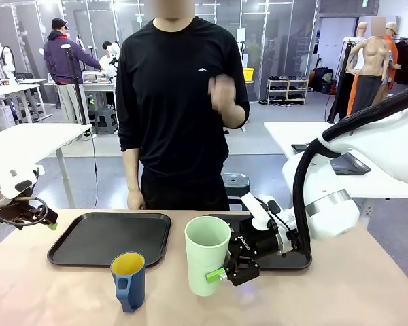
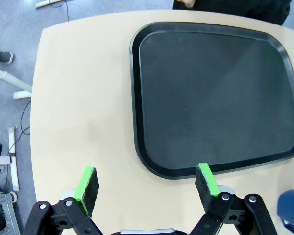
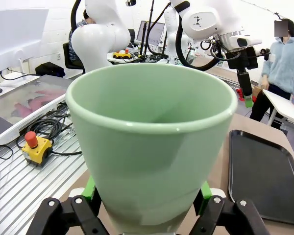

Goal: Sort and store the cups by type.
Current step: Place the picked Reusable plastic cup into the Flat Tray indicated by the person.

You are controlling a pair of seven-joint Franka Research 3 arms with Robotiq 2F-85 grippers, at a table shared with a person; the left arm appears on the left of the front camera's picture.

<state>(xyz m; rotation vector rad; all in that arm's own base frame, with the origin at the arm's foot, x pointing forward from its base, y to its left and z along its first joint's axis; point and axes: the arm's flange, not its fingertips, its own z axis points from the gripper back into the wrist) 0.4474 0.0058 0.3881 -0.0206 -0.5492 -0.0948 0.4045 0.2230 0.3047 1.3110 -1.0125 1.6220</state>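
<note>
The tall mint-green tumbler [image 1: 205, 252] is upright at the table's front middle, and my right gripper [image 1: 224, 270] is shut on its lower part from the right. In the right wrist view the tumbler [image 3: 152, 142] looms between the green pads [image 3: 91, 188] of the right gripper [image 3: 148, 196]. The dark blue mug [image 1: 128, 280], yellow inside, stands left of the tumbler near the front edge. My left gripper [image 1: 39, 219] hovers open at the table's left edge. In its own view the left gripper [image 2: 146, 180] holds nothing above the tabletop, with the mug [image 2: 292, 210] at the picture's right corner.
A black tray [image 1: 109, 238] lies left of centre, also seen as the tray [image 2: 215, 93]. A second black tray [image 1: 294, 261] lies under my right arm, seen too as the tray [image 3: 264, 176]. A person stands at the far edge with one hand [image 1: 222, 95] raised to the chest.
</note>
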